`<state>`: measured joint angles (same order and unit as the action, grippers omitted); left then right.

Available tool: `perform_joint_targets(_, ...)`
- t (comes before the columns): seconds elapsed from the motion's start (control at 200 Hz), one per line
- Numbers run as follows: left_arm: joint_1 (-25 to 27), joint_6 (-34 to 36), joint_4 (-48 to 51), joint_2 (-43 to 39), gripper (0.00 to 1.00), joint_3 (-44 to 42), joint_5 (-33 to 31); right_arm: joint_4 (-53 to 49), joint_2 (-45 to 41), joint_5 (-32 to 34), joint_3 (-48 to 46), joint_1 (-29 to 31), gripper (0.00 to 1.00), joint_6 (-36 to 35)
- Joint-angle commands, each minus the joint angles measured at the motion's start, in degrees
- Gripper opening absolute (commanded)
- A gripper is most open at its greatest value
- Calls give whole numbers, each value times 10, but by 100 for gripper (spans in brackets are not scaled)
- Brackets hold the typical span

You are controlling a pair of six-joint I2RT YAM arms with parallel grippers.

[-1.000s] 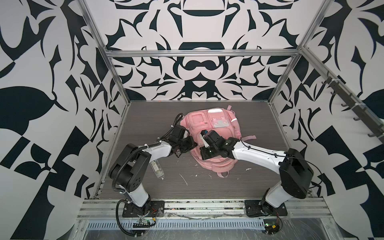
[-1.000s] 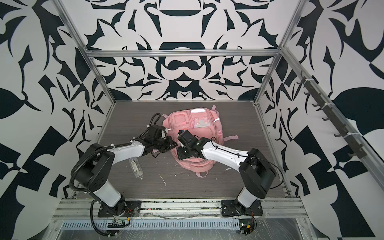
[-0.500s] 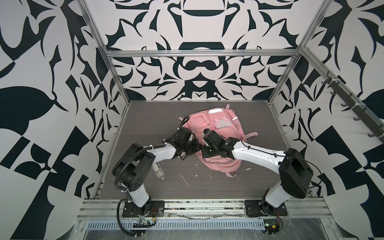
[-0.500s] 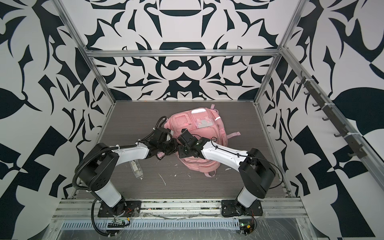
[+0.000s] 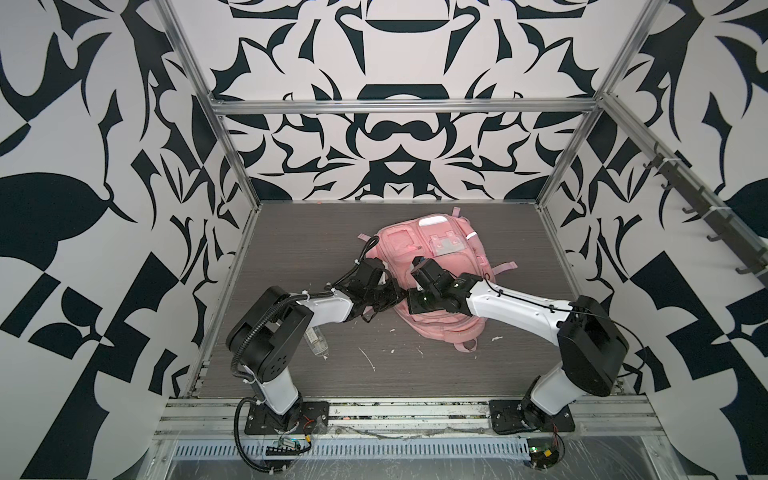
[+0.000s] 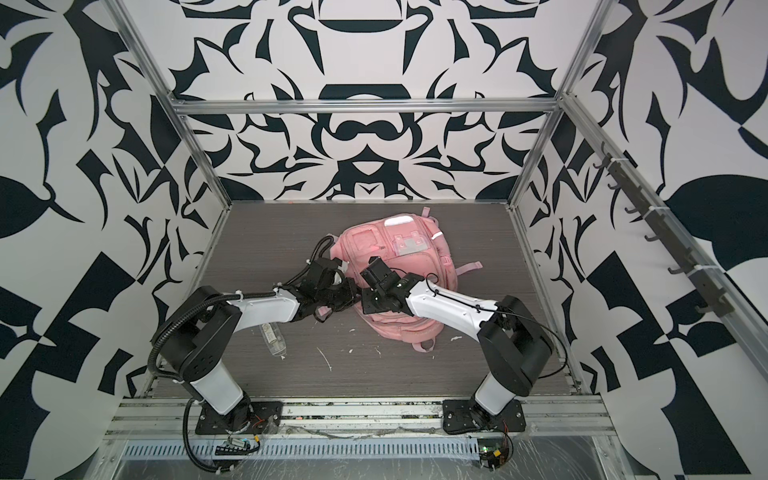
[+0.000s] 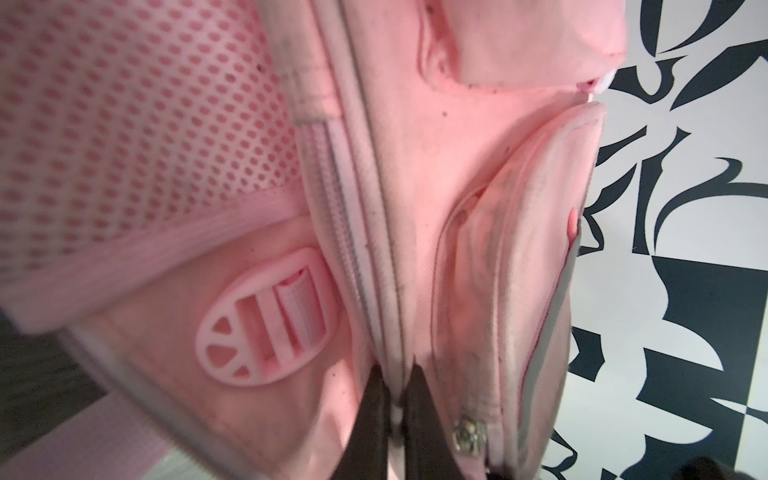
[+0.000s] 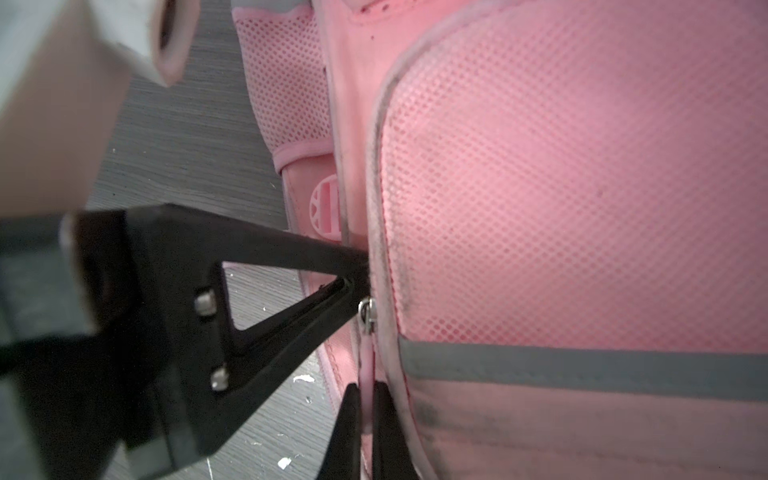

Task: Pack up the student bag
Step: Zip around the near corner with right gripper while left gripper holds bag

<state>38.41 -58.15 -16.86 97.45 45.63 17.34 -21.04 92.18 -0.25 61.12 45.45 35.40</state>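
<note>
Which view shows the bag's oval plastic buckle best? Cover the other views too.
Left wrist view: the oval buckle on the student bag is large and whole, slots plain. Right wrist view shows it small, partly hidden behind the bag's edge. Neither top view shows it.

item: student bag, soft pink fabric backpack
where: on the grey table, right of centre, mid to far half
pose: lying flat, pocket side up, long axis near to far, skewed a bit
front: square pocket, clear patch, silver strip
side: pink mesh panel, grey band, metal zip puller
straps: one strap trailing out right, small loop at the near end
zip: teeth meshed where the left wrist view shows them
</note>
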Motion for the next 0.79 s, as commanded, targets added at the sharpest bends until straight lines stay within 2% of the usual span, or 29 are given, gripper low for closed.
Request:
perform_joint_targets(0.0, 1, -2, 46, -13, 0, -29, 22, 59, -11, 55, 5, -21, 0, -2)
perform_joint_targets(0.17, -16, -9, 49, -30, 0, -47, 7, 62, 13, 49, 29, -23, 0, -5)
perform_joint_targets(0.405, -42, -25, 50, -100, 0, -104, -38, 65, 70, 28, 82, -23, 0, -11)
perform_joint_targets(0.625, -47, -37, 61, -158, 0, -156, -63, 70, 113, 7, 120, -22, 0, -12)
perform_joint_targets(0.79, -46, -35, 62, -161, 0, -164, -60, 72, 120, 3, 129, -19, 0, -17)
